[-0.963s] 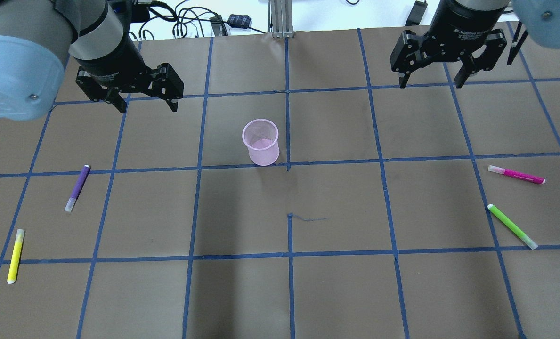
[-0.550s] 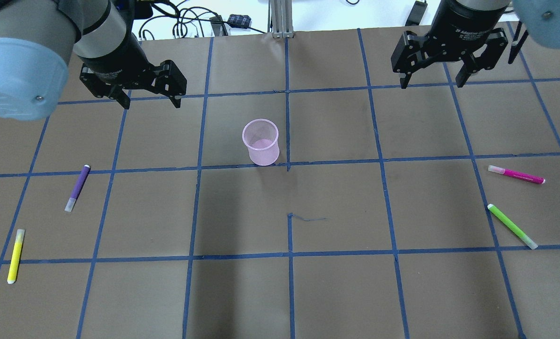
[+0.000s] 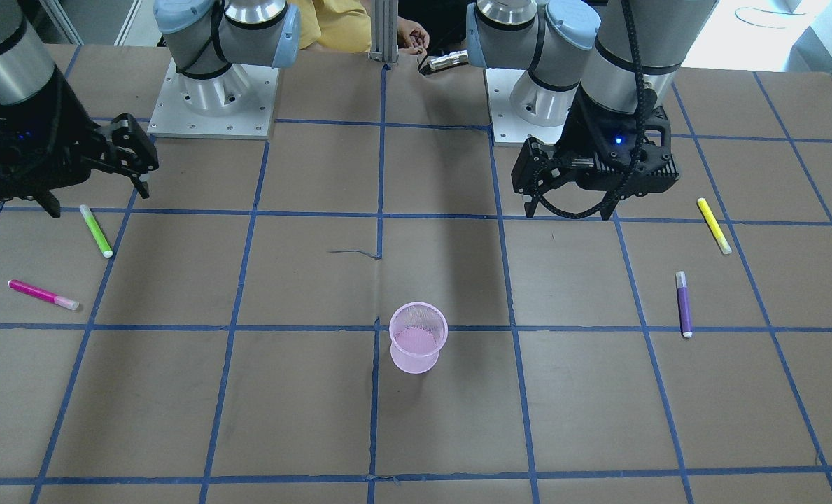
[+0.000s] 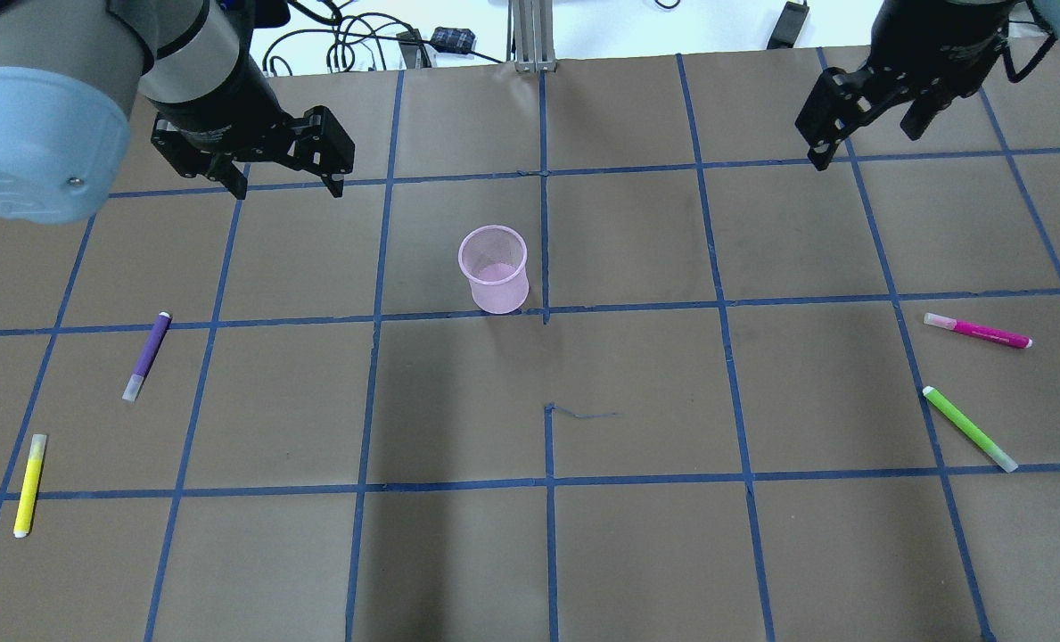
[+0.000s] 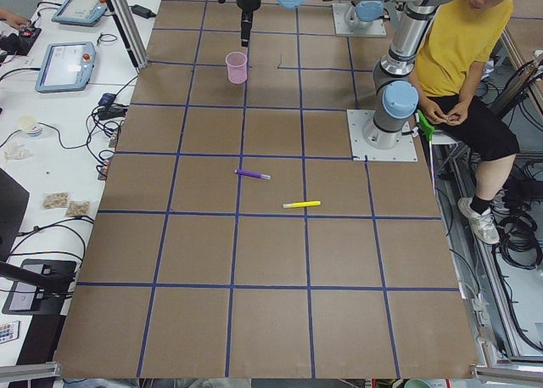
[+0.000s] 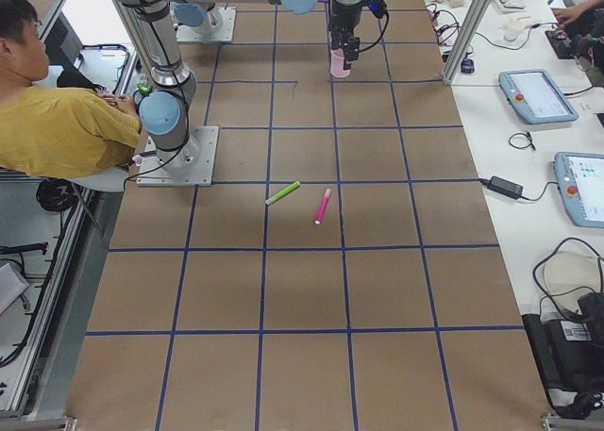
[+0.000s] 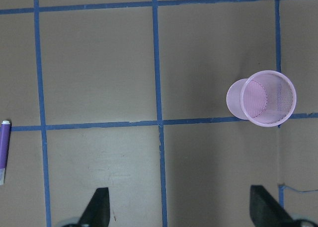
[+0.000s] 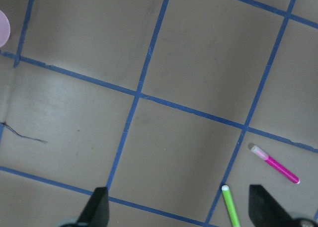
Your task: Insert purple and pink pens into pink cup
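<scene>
The pink mesh cup stands upright and empty near the table's middle; it also shows in the front view and the left wrist view. The purple pen lies flat on the left side, at the left wrist view's edge. The pink pen lies flat on the right side. My left gripper hovers open and empty, beyond the purple pen and left of the cup. My right gripper hovers open and empty, far beyond the pink pen.
A green pen lies near the pink pen. A yellow pen lies near the purple pen at the left edge. Cables lie past the far table edge. A person in a yellow shirt sits behind the robot bases.
My right gripper has moved right and has turned. My left gripper has barely moved. Pens and cup have not moved.
</scene>
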`<state>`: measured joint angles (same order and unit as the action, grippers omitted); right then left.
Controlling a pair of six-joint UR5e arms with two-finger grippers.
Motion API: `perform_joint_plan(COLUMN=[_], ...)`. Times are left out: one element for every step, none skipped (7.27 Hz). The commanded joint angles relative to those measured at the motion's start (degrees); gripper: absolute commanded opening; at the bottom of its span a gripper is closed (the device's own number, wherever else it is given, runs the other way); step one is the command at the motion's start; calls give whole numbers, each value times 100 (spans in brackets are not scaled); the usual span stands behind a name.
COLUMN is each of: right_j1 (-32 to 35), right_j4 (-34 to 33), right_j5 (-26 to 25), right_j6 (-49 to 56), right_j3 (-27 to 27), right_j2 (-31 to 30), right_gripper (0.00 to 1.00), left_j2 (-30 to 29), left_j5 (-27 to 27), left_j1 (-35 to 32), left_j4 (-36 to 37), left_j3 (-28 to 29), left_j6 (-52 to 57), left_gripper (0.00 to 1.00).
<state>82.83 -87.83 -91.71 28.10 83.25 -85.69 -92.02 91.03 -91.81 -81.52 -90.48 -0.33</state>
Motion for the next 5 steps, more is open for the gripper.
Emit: perform_joint_plan(right_j1=[-468, -600, -828, -1187, -1539], right_j4=[186, 222, 214, 196, 109], right_j5=[-22, -101, -180, -172, -172], right_j6=[1535, 2263, 2984, 3679, 4251], right_j3=[42, 50, 59, 233, 479], right_j2=[-36, -45, -36, -36, -36], right_gripper=[100, 100, 100, 100, 100], left_j2=[9, -26, -27, -140, -184], left_j5=[29, 38, 21, 29, 264], left_j1=[58, 58, 110, 206, 321], left_j4=[-241, -242, -268, -260, -234], left_j3=[21, -57, -75, -93, -49], left_j6=[-2, -2, 15, 42, 347], left_gripper=[100, 100, 100, 100, 100])
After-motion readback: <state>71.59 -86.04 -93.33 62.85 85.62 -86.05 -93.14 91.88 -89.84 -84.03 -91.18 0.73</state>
